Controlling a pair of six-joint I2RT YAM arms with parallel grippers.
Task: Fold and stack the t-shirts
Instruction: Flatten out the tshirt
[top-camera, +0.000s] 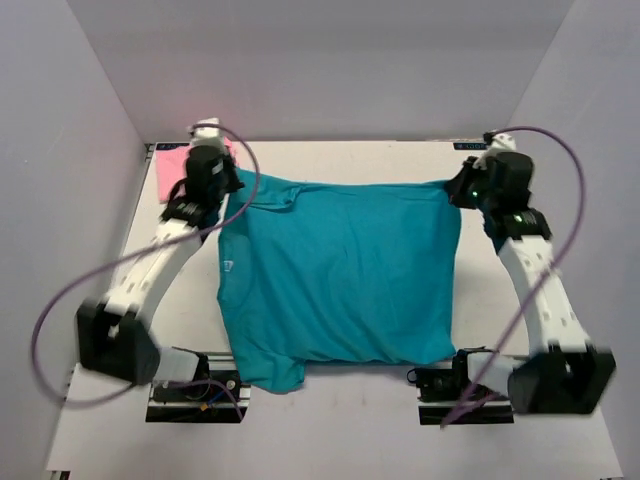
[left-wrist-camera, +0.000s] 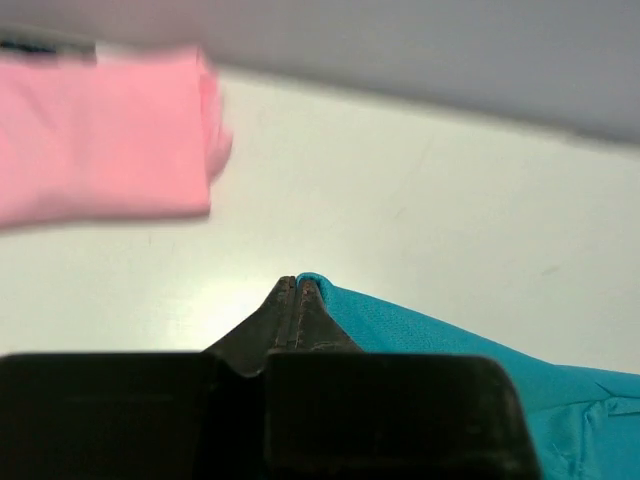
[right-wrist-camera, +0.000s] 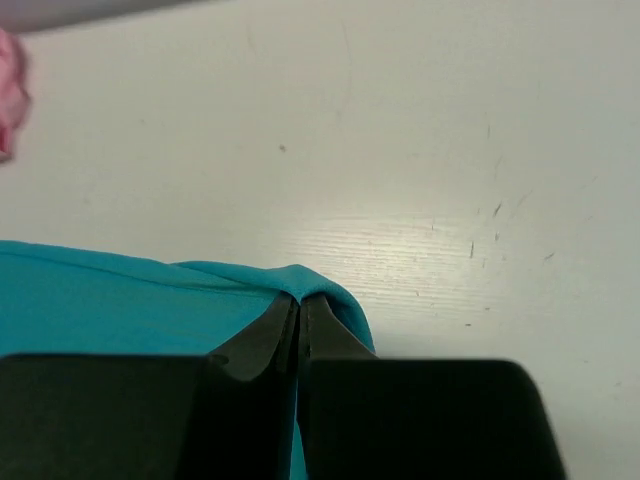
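Observation:
A teal t-shirt (top-camera: 340, 275) is held up, spread out, above the middle of the table, its near edge hanging past the front. My left gripper (top-camera: 232, 186) is shut on its far left corner; the left wrist view shows the closed jaws pinching teal cloth (left-wrist-camera: 420, 330). My right gripper (top-camera: 452, 190) is shut on the far right corner, with cloth (right-wrist-camera: 120, 305) draped over the closed jaws. A folded pink t-shirt (top-camera: 172, 165) lies at the far left corner of the table, also in the left wrist view (left-wrist-camera: 100, 140).
White walls close in the table (top-camera: 350, 155) on the left, back and right. The arm bases (top-camera: 195, 385) and their rails sit at the near edge, partly under the teal shirt's hem. Purple cables loop beside each arm.

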